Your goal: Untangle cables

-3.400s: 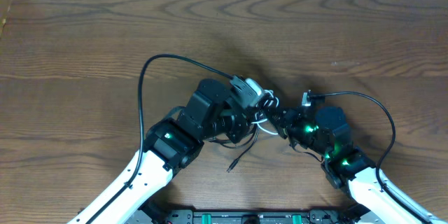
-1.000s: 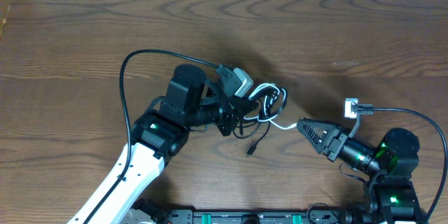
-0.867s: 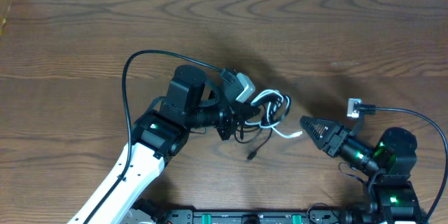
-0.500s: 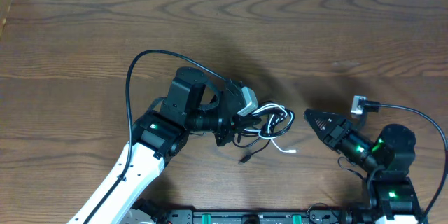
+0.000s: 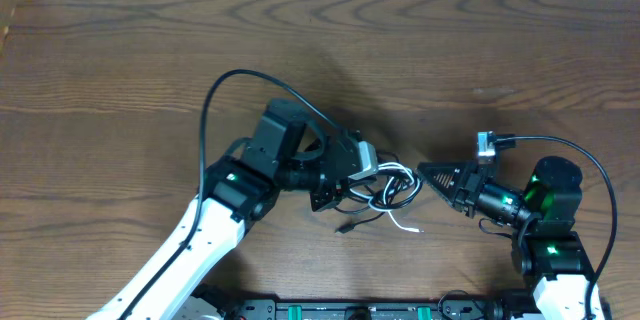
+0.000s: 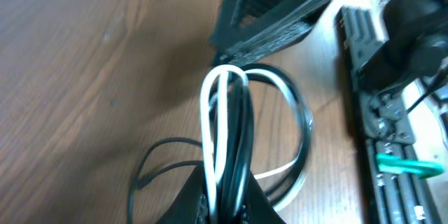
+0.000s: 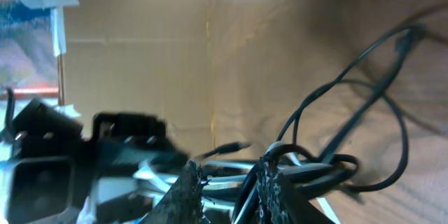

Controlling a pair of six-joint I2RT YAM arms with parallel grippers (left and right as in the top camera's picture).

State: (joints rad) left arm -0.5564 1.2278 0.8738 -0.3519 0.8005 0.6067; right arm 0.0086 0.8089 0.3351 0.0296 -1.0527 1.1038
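Note:
The cables [image 5: 396, 188] hang in one tangle of black and white loops above the table's middle. My left gripper [image 5: 347, 190] is at the tangle's left side, shut on a bunch of white and black strands [image 6: 227, 112] that run up from between its fingers [image 6: 225, 206]. A white cable end [image 5: 408, 227] and a black plug [image 5: 345, 228] hang loose in front of the tangle. My right gripper [image 5: 424, 171] points left with its tip at the tangle's right edge. A narrow gap shows between its fingers [image 7: 234, 182], with cable loops [image 7: 329, 161] just beyond; I cannot tell whether they touch.
The left arm's own thick black cable [image 5: 232, 85] arches over the table behind it. The right arm's cable [image 5: 568, 155] curves round its far side. A black rail [image 5: 350, 311] runs along the front edge. Bare wooden tabletop [image 5: 320, 30] stretches behind both arms.
The white cable end has dropped free of my right gripper. The right gripper has swung up and left to the tangle and opened partway. My left gripper carried its bunch slightly right.

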